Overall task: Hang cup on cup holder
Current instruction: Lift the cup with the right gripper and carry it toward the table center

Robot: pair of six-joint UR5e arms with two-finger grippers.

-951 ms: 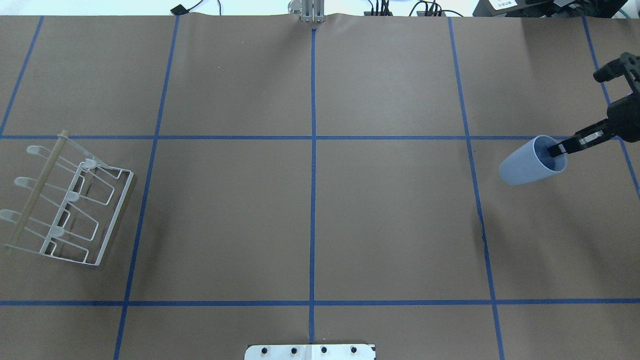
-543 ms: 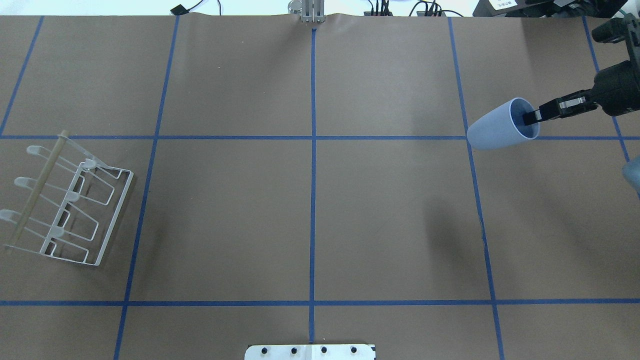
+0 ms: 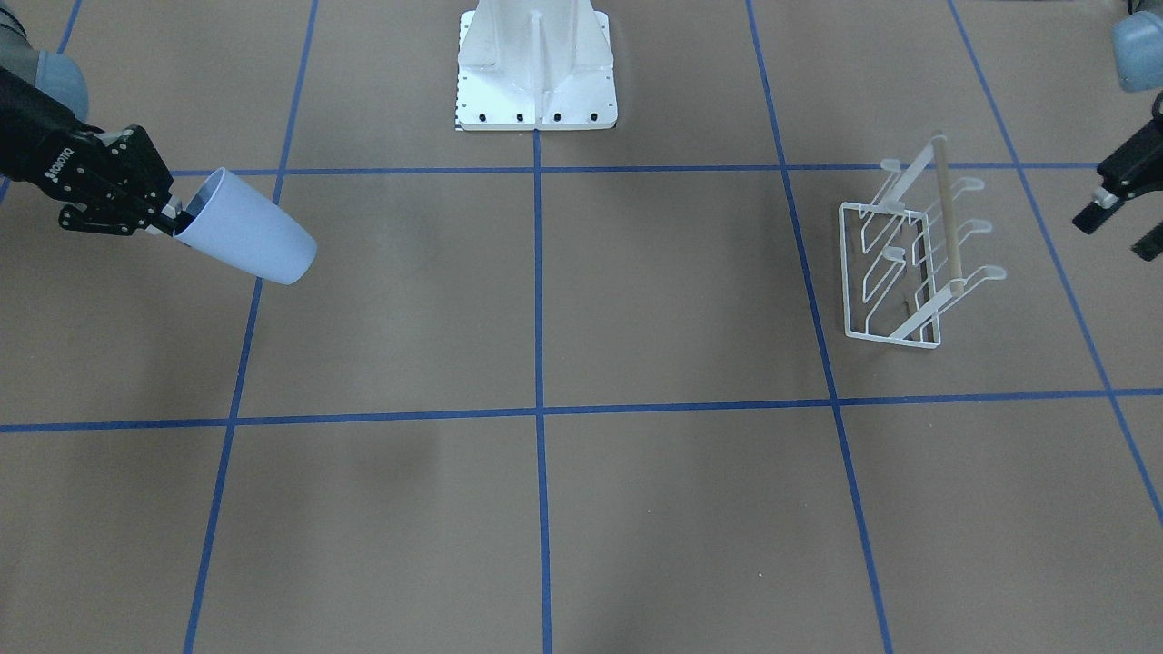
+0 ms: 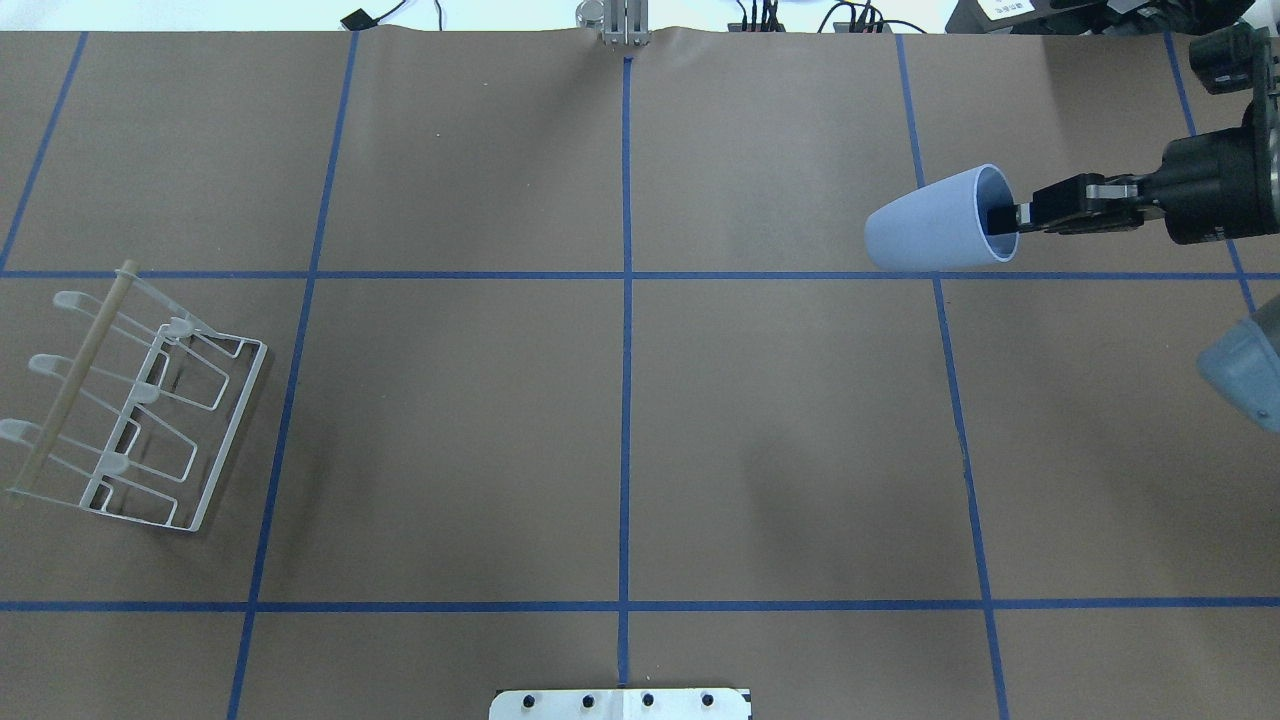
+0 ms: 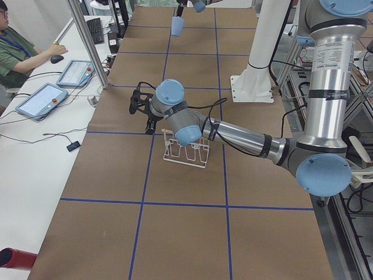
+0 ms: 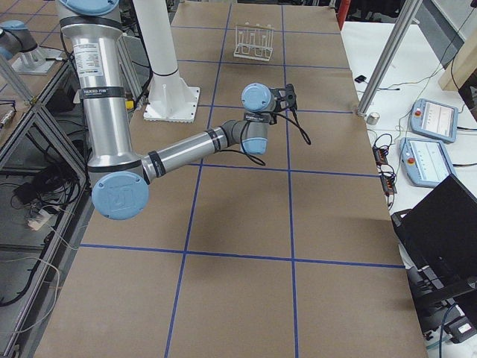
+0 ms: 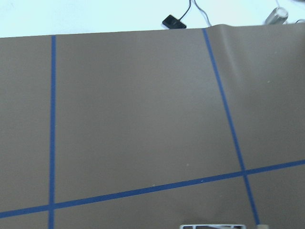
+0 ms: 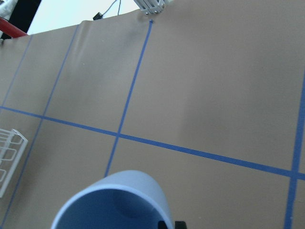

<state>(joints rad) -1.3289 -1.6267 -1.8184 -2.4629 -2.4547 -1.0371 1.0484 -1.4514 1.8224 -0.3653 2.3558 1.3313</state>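
Fingers of the right gripper (image 4: 1004,218) pinch the cup (image 4: 930,236) rim, sideways above the bench (image 4: 620,430); cup holder (image 4: 150,405) well apart at left edge; left gripper (image 3: 1115,236) fingers spread.

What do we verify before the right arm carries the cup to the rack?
1. Grip: right pincer shut on the rim of the cup, one finger inside: ok.
2. Lift: cup held tilted, off the table: ok.
3. Prongs of the cup holder free of cups: ok.
4. Cup mouth facing the holder: not ok, the base points that way.
5. Room for the approach: left pincer open, beside the holder: cannot tell.
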